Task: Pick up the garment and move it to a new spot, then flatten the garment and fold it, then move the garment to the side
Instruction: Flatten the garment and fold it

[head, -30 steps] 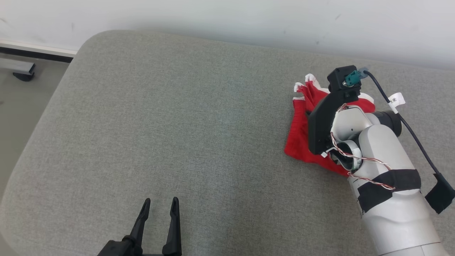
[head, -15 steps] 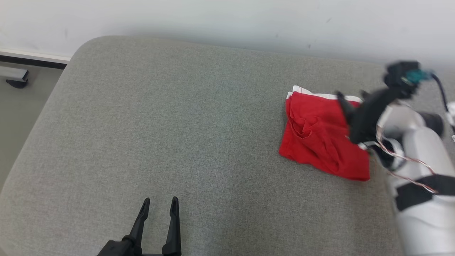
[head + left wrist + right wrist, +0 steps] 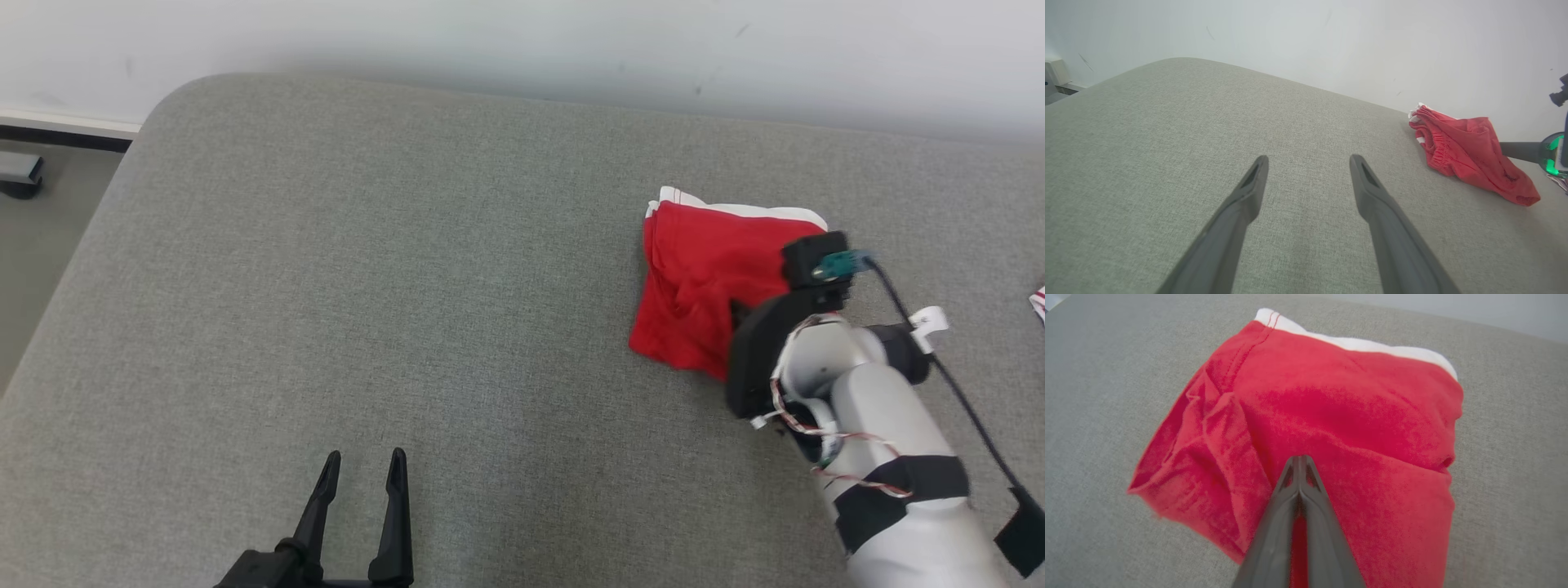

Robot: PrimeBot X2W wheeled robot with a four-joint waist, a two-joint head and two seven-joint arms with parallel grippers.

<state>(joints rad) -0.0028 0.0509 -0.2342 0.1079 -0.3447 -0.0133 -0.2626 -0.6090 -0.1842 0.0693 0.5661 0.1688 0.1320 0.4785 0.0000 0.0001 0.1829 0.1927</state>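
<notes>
We find the garment (image 3: 702, 278) lying on the padded surface (image 3: 408, 286), toward its far right, near the wall (image 3: 490, 41) behind the far edge. Our right gripper (image 3: 1299, 457) is over the garment's near part. Our left gripper (image 3: 364, 454) is above the surface's near left, well apart from the garment. The floor (image 3: 33, 245) lies to the surface's left.

A second ago my right arm (image 3: 865, 392) sat on top of the red garment (image 3: 694, 278), then it swung off to the right. Now it is back over the garment's near right part, the right end effector (image 3: 1299, 461) with its fingers pressed together. The garment was bunched with white edges poking up; it now lies flatter, with a white band along its far edge.
</notes>
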